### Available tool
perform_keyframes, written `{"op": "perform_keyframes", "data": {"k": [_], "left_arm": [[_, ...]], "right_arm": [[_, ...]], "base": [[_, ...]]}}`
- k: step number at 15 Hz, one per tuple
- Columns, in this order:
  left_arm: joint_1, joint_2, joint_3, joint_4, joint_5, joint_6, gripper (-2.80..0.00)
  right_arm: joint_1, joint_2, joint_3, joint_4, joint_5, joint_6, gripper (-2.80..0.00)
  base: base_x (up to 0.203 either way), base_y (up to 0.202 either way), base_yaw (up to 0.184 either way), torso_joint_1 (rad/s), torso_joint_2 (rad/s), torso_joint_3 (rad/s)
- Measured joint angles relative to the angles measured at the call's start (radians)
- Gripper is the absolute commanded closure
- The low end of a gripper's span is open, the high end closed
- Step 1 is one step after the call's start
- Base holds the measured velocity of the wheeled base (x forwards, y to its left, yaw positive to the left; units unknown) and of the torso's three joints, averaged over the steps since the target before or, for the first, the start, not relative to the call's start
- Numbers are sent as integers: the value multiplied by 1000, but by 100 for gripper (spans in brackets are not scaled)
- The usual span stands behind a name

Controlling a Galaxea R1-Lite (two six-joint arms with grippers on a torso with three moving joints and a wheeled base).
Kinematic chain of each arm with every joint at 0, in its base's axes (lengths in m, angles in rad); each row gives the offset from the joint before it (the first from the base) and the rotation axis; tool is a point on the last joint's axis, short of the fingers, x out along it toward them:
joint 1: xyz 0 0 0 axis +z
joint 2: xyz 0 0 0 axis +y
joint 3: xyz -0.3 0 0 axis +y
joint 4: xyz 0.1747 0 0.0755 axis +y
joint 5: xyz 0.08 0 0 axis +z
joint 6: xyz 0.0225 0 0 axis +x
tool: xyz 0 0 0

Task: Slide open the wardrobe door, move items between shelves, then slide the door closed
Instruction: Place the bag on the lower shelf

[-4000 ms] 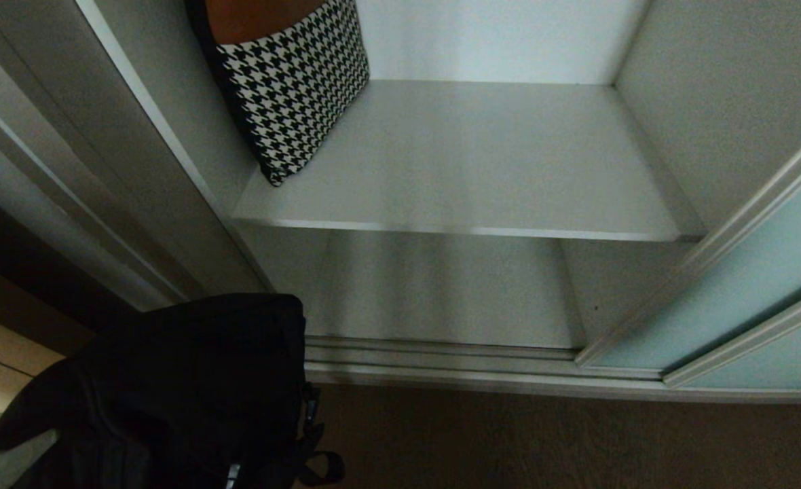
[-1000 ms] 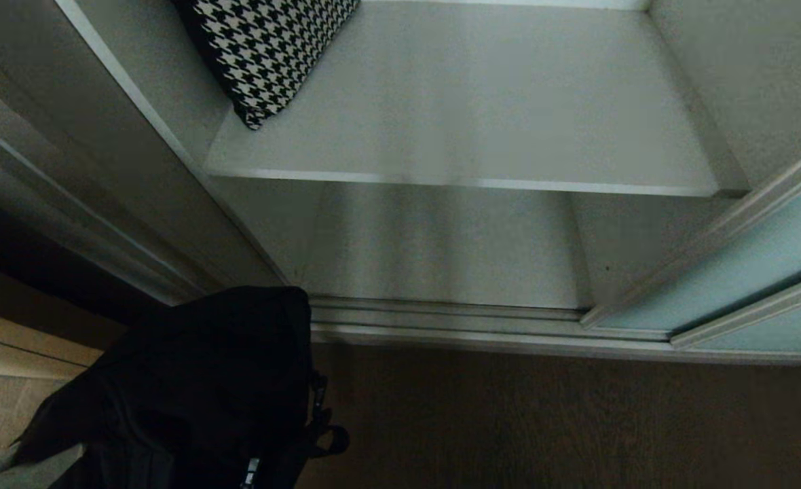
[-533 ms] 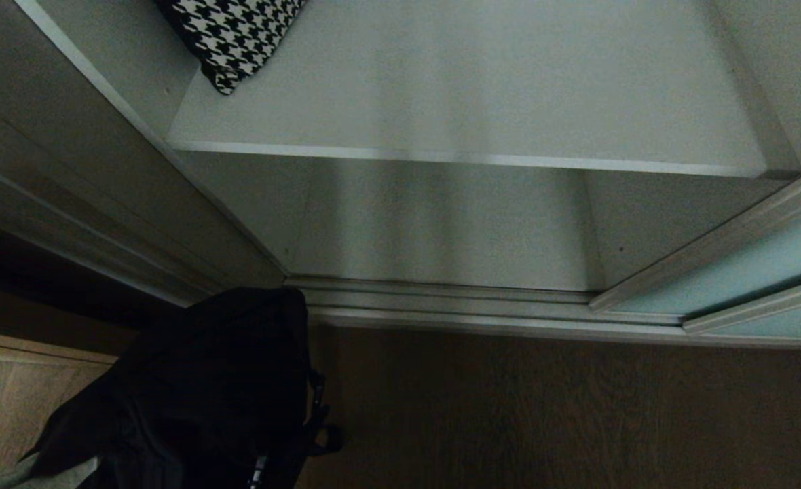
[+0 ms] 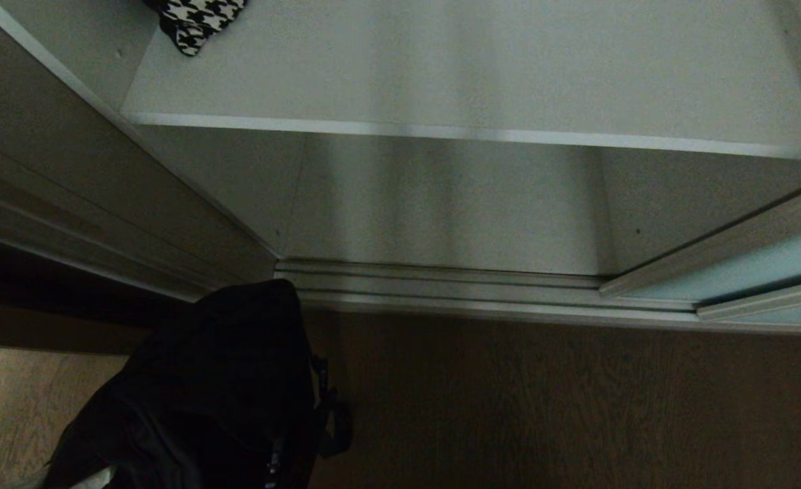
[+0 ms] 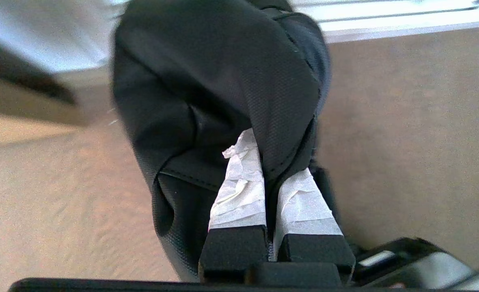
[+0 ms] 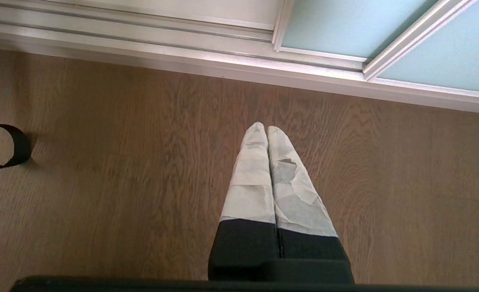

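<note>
Both claws closed: left claw (image 5: pixel 270 162) pinches black bag (image 4: pixel 197 394); right claw (image 6: pixel 267 129) empty.

A home bedroom: built-in wardrobe (image 4: pixel 441 204), sliding door (image 6: pixel 324 28), wood floor (image 6: pixel 121 182)

Black gripper bodies, tapered fingers (image 6: pixel 264 162) wrapped in crinkled white tape

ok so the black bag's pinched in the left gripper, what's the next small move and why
Probably carry the black bag forward over the door track onto the lower shelf. The left gripper is shut on its fabric, the bag hangs outside the wardrobe above the floor, and that shelf lies bare just ahead.
</note>
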Motion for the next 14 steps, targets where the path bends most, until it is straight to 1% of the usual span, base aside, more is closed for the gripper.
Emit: {"op": "perform_keyframes", "data": {"k": [2, 5, 7, 9, 11, 14], "left_arm": [[0, -27, -1, 12, -53, -2, 0], [0, -40, 8, 67, -62, -1, 0], [0, 18, 6, 64, -66, 2, 0], [-1, 116, -6, 0, -70, -1, 0], [-1, 247, -22, -110, -69, -19, 0], [-4, 472, -43, -337, -64, -52, 0]], "right_arm": [[0, 0, 0, 0, -1, 0, 0], [0, 0, 0, 0, 0, 0, 0], [0, 0, 0, 0, 0, 0, 0], [0, 0, 0, 0, 0, 0, 0], [0, 0, 0, 0, 0, 0, 0], [0, 0, 0, 0, 0, 0, 0]], "base": [[0, 0, 0, 0, 0, 0], [0, 0, 0, 0, 0, 0], [0, 0, 0, 0, 0, 0], [0, 0, 0, 0, 0, 0], [0, 0, 0, 0, 0, 0], [0, 0, 0, 0, 0, 0]]}}
